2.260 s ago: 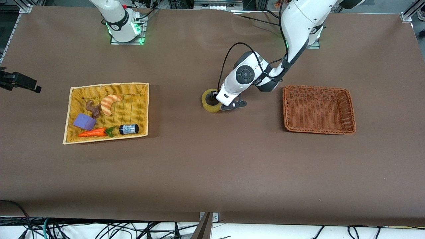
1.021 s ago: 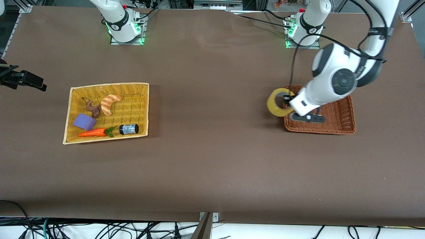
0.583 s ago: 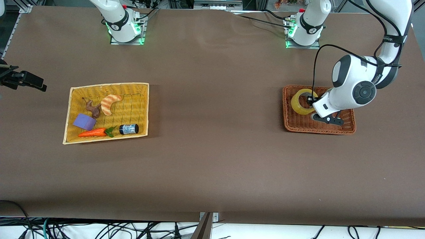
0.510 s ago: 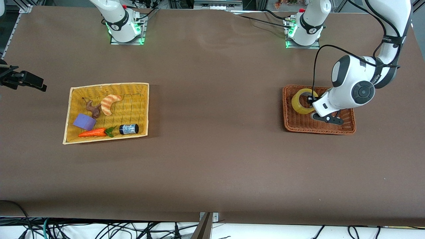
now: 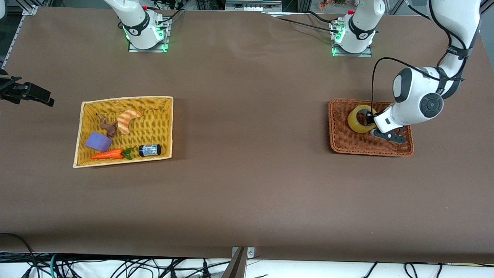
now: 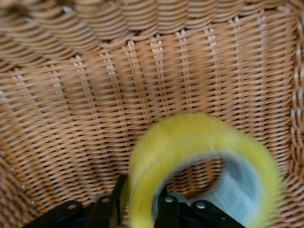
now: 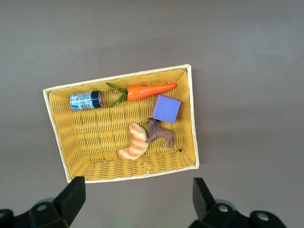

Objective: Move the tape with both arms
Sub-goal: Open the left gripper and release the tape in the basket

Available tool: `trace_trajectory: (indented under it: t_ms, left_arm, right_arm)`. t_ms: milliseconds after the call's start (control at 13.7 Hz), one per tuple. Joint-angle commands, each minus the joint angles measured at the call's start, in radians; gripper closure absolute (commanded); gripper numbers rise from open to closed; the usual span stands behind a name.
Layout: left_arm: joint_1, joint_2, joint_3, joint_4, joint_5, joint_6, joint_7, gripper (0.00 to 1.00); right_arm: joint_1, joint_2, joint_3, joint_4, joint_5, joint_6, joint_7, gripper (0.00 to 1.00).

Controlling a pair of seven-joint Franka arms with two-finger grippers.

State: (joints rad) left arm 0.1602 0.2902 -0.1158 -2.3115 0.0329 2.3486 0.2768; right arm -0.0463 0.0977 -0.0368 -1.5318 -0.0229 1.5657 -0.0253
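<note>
Tape (image 5: 359, 118) inside brown basket (image 5: 339, 135), its rim between left gripper (image 6: 137, 211) fingers; grip loosening. Right gripper (image 7: 137, 202) spread wide, empty, over yellow basket (image 7: 61, 142).

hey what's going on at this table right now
The left tool is down in the brown basket, its fingers on either side of the tape roll's wall. The right tool waits, open, high over the yellow basket of toys at the right arm's end.
</note>
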Motion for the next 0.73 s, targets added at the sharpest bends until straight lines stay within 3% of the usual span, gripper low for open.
trace_trajectory:
  t_ms: [0, 219, 438, 583, 656]
  left_arm:
    - [0.002, -0.019, -0.004, -0.009, 0.022, 0.015, 0.013, 0.01]
    - [0.002, -0.098, -0.005, -0.012, 0.022, -0.011, 0.002, 0.0]
    - [-0.005, -0.224, -0.015, -0.006, 0.004, -0.141, 0.012, 0.0]
    - [-0.024, -0.284, -0.022, 0.062, -0.022, -0.187, 0.01, 0.0]
    - [-0.024, -0.31, -0.022, 0.12, -0.072, -0.274, 0.009, 0.0]
  right_arm:
    - [-0.017, 0.01, 0.015, 0.022, -0.005, -0.007, -0.01, 0.0]
    - [-0.017, 0.01, 0.015, 0.024, -0.005, -0.007, -0.01, 0.0]
    - [-0.017, 0.01, 0.015, 0.024, -0.005, -0.007, -0.008, 0.0]
    - [-0.018, 0.01, 0.015, 0.024, -0.005, -0.007, -0.008, 0.0]
    - [-0.018, 0.01, 0.015, 0.022, -0.005, -0.007, -0.008, 0.0]
